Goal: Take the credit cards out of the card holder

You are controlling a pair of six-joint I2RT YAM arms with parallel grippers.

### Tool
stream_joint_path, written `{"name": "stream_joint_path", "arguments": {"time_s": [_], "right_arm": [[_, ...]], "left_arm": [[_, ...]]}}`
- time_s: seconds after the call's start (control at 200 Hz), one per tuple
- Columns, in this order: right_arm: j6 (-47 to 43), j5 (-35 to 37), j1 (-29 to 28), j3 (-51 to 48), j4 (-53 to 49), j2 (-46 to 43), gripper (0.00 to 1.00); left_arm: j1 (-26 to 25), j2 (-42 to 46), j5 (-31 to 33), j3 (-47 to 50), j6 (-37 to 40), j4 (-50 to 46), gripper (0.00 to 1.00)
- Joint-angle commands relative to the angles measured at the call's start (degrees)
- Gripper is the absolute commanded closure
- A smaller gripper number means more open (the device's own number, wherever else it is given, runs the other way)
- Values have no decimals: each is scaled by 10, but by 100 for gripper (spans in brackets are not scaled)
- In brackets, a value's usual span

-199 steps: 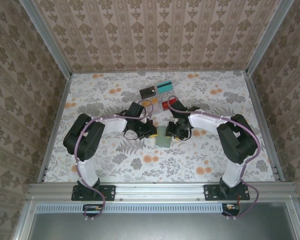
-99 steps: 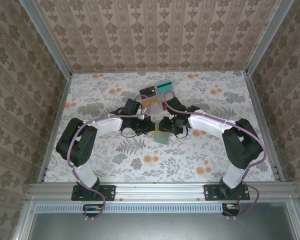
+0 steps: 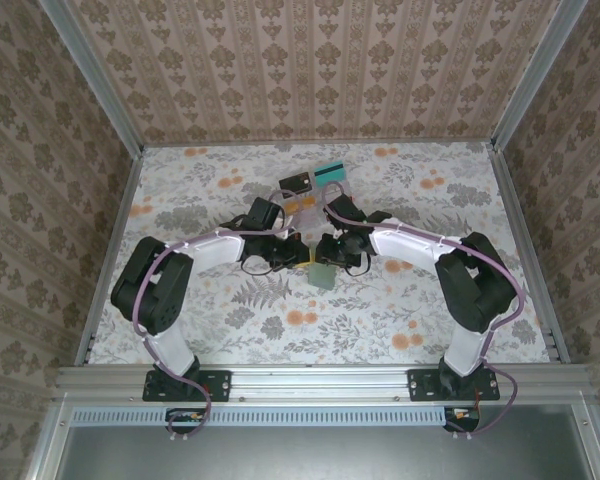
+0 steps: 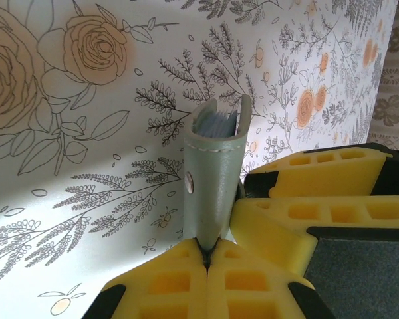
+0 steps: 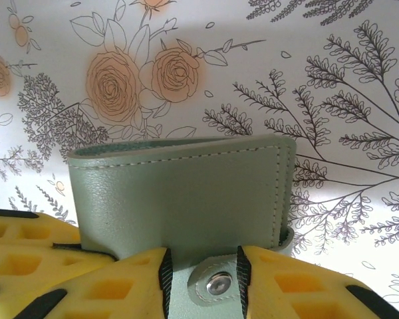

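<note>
The grey-green card holder (image 3: 323,275) is held on edge between both grippers at the table's middle. My left gripper (image 4: 206,256) is shut on one end of the card holder (image 4: 216,173), whose folded top shows pale bluish layers inside. My right gripper (image 5: 206,282) is closing on the snap tab of the card holder (image 5: 179,199), a pad on each side of the tab. In the top view the left gripper (image 3: 302,258) and right gripper (image 3: 332,255) nearly touch. A dark credit card (image 3: 296,183), a teal one (image 3: 329,171) and an orange-yellow one (image 3: 302,204) lie behind them.
The flowered table cover (image 3: 230,320) is bare toward the near edge and both sides. Patterned walls (image 3: 310,70) enclose the back and sides. The right gripper's yellow fingers (image 4: 306,212) crowd close beside the holder in the left wrist view.
Both arms have stretched out from their bases and their grippers have drawn closer together around the card holder, which stays at about the same spot.
</note>
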State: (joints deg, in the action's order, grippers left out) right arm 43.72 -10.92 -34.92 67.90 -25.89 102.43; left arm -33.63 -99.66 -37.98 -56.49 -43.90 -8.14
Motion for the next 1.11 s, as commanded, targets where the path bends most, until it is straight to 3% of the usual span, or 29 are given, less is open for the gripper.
{"name": "stream_joint_path", "arguments": {"time_s": [0.0,0.36,0.6,0.735,0.815,0.895,0.965,1.1], "right_arm": [[2,11,-7,10,-28,9,66],[1,74,-8,2,-63,-4,89],[26,134,-6,7,-119,6,98],[28,136,-6,7,-119,6,97],[20,113,-6,5,-94,0,87],[12,79,-4,6,-67,2,75],[10,65,-3,16,-62,13,71],[9,65,-3,27,-65,34,71]], "left_arm": [[4,23,0,-8,7,-3,100],[13,20,41,2,-1,-29,100],[19,25,43,10,-3,-26,100],[18,24,42,10,0,-28,100],[18,23,45,7,-1,-34,100],[19,26,55,0,5,-51,81],[19,28,68,-10,19,-74,68],[21,40,101,-24,38,-108,58]]}}
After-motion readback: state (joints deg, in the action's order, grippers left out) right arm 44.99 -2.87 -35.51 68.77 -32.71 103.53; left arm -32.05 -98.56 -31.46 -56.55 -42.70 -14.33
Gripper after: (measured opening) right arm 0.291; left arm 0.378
